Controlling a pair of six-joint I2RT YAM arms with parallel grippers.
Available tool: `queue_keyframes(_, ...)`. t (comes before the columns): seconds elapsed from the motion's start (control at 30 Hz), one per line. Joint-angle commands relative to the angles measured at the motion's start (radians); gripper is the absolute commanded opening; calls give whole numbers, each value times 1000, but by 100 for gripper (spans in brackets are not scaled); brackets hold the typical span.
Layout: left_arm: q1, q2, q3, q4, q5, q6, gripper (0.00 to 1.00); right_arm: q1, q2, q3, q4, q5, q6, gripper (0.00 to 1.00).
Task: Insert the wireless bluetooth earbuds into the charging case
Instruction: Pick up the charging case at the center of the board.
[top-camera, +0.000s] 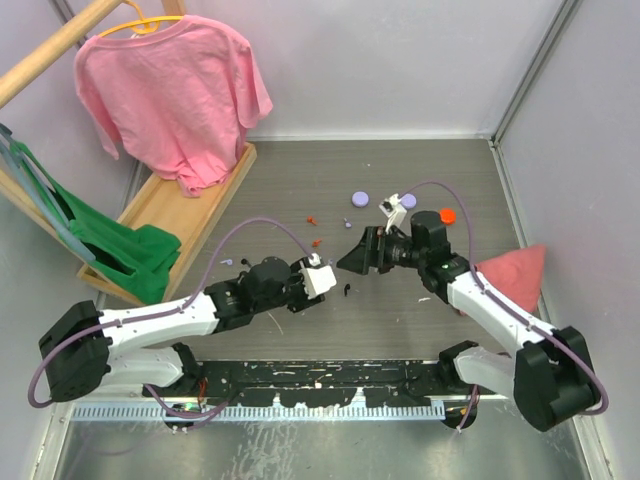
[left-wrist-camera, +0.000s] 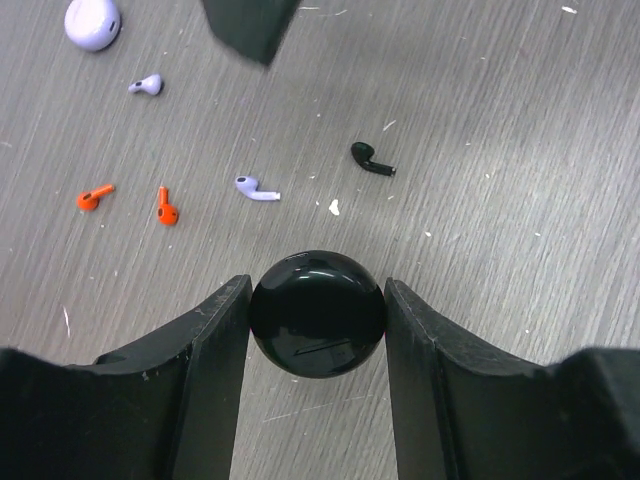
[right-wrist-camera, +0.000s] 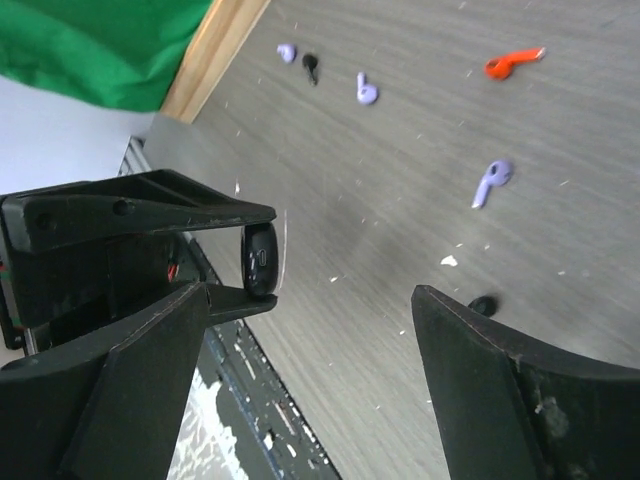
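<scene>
The charging case (left-wrist-camera: 317, 313), a glossy black puck, is pinched edge-on between the fingers of my left gripper (left-wrist-camera: 317, 288), a little above the table. From the right wrist view the case (right-wrist-camera: 260, 260) shows side-on, closed, in those jaws. My right gripper (right-wrist-camera: 310, 300) stands wide open with nothing in it, facing the case from the right (top-camera: 355, 258). One black earbud (left-wrist-camera: 372, 160) lies on the table just beyond the case; in the right wrist view this earbud (right-wrist-camera: 483, 304) peeks out beside my right finger. Another black earbud (right-wrist-camera: 311, 67) lies near the wooden base.
Lilac earbuds (left-wrist-camera: 257, 188) and orange earbuds (left-wrist-camera: 166, 206) are scattered on the table. Two lilac discs (top-camera: 360, 199) and an orange disc (top-camera: 447, 215) lie further back. A pink cloth (top-camera: 515, 275) lies at the right. A wooden rack (top-camera: 165, 210) with a pink shirt and green cloth stands at the left.
</scene>
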Motion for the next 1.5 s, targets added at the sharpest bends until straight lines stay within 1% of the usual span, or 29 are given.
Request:
queue_keyframes(0.0, -27, 8, 41, 93, 13, 130, 50, 56, 56, 56, 60, -36, 16, 86)
queue_keyframes(0.17, -46, 7, 44, 98, 15, 163, 51, 111, 121, 83, 56, -52, -8, 80)
queue_keyframes(0.33, -58, 6, 50, 90, 14, 165, 53, 169, 172, 116, 41, -59, -38, 72)
queue_keyframes(0.43, -62, 7, 52, 87, 12, 166, 53, 197, 195, 132, 31, -62, -53, 69)
queue_keyframes(0.53, -66, 4, 52, 87, 10, 169, 53, 219, 221, 143, 22, -68, -69, 66)
queue_keyframes(0.8, -67, -12, 48, 87, 7, 170, 54, 263, 260, 155, 24, -70, -86, 53)
queue_keyframes(0.9, -68, -21, 46, 87, 7, 162, 54, 265, 260, 155, 22, -69, -92, 45)
queue_keyframes(0.97, -66, -31, 41, 86, 2, 155, 55, 265, 251, 151, 26, -57, -90, 33)
queue_keyframes(1.0, -67, -37, 37, 87, 0, 150, 56, 265, 243, 149, 30, -50, -88, 28)
queue_keyframes(1.07, -68, -53, 27, 89, -11, 140, 61, 266, 223, 140, 43, -38, -83, 23)
queue_keyframes(1.2, -67, -98, -12, 117, -49, 104, 72, 265, 187, 107, 112, -22, -43, 18)
queue_keyframes(1.33, -67, -168, -64, 162, -97, 25, 78, 264, 136, 33, 261, 28, 28, 15)
queue_keyframes(1.47, -65, -251, -124, 209, -135, -81, 81, 265, 76, -62, 440, 75, 92, 12)
